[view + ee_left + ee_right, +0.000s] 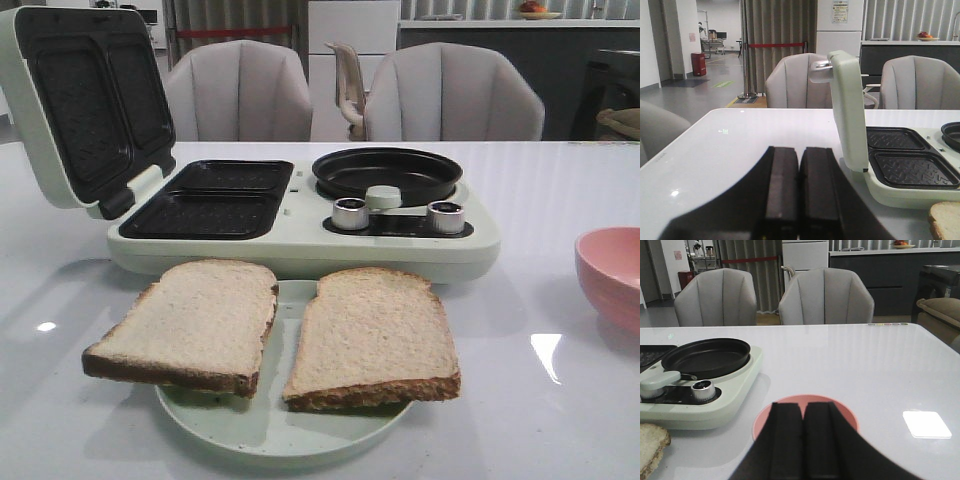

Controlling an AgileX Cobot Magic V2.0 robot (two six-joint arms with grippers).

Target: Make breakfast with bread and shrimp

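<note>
Two slices of bread, a left slice (190, 322) and a right slice (372, 335), lie side by side on a pale green plate (270, 425) at the table's front. Corners of bread show in the left wrist view (946, 219) and the right wrist view (650, 446). No shrimp is visible. My left gripper (799, 156) is shut and empty over bare table, left of the breakfast maker. My right gripper (802, 410) is shut and empty above the pink bowl (845, 412), whose inside is hidden. Neither gripper shows in the front view.
A pale green breakfast maker (300, 215) stands behind the plate, its lid (85, 105) open at the left over two black sandwich plates (205, 200), a round black pan (387, 172) and two knobs at the right. The pink bowl (612, 275) sits at the right edge. Chairs stand behind the table.
</note>
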